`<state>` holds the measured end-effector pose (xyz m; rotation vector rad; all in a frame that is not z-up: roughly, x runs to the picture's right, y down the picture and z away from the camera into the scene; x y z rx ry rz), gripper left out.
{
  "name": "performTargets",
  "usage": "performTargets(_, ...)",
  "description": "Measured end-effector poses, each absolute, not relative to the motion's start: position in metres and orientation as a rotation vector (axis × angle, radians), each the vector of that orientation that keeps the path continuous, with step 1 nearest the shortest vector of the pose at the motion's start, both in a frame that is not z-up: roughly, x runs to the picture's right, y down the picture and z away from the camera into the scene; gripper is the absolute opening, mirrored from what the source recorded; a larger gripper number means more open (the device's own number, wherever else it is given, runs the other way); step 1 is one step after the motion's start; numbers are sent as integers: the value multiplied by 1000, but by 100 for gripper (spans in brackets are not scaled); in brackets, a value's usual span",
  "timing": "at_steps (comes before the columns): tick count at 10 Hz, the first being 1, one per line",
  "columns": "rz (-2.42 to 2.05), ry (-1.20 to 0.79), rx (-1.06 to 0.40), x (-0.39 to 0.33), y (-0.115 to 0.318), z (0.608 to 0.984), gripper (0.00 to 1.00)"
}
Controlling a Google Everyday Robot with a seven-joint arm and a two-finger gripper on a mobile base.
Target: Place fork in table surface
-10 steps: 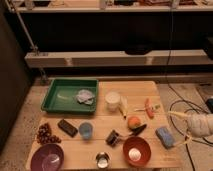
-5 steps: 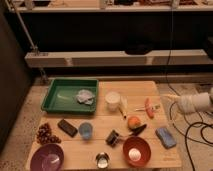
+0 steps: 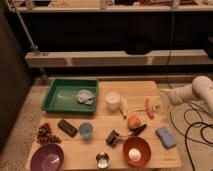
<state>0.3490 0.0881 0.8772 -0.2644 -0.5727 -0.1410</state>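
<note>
One fork (image 3: 155, 106) lies flat on the table (image 3: 142, 90), right side, touching or just beside the orange stick (image 3: 148, 108). We note the gripper (image 3: 167, 96) low over the right edge, near the fork's pale end, jaws apart, holding nothing.

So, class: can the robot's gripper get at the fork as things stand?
Probably yes. The gripper hangs open at the right side of the table surface, near the fork, and nothing stands between them. The orange stick lies close beside the fork and may crowd a grasp.
</note>
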Motion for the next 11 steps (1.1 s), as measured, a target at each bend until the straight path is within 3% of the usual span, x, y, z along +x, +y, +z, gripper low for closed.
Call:
performTargets(4,-48,-636,-307,358,120,892,80)
performTargets(11,134,-828,-364,358,117,883,80)
